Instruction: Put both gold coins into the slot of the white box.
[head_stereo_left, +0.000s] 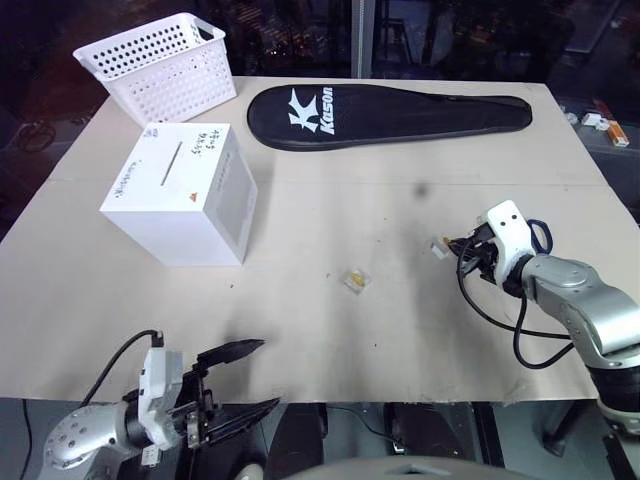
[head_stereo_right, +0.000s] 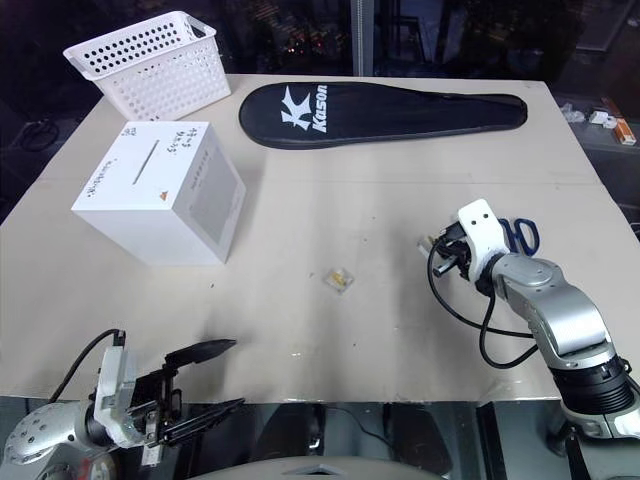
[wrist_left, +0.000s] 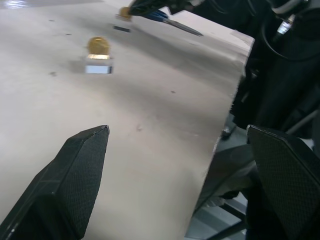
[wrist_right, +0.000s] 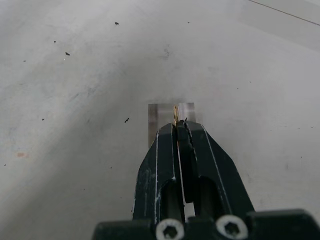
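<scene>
The white box stands at the table's left, its slot on the top face beside the handwriting. One gold coin stands on a small clear block mid-table, also seen as coin. My right gripper is shut, and the thin edge of the other gold coin is pinched between its tips over a clear block. This is at the table's right, at my right gripper. My left gripper hangs open and holds nothing at the table's front edge, left of centre.
A white perforated basket sits at the back left. A black racket cover lies along the back. Blue scissor handles lie behind my right wrist. Small items rest off the table's far right.
</scene>
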